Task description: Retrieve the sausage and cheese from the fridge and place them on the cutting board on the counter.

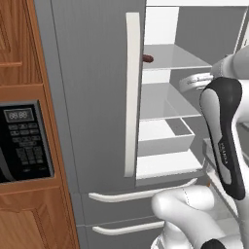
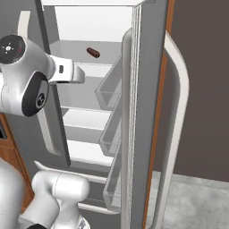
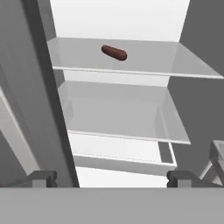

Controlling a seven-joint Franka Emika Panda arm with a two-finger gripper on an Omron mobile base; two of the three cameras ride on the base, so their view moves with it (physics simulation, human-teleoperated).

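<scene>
One sausage [image 3: 114,53] lies flat on the upper shelf [image 3: 153,59] inside the fridge [image 1: 92,97], toward the shelf's left half and well back from its front edge. In the hand view its long axis runs slantwise, the left end farther back and the right end nearer the front. The right base view shows it [image 2: 93,52] on the same shelf, slanting likewise; in the left base view just one end [image 1: 148,59] peeks past the closed left door's white handle [image 1: 131,92]. The right door [image 2: 143,112] stands open. The hand [image 3: 111,178] is spread wide, its fingertips [image 3: 41,178] far apart, holding and touching nothing, near the front of the open compartment and well short of the sausage.
</scene>
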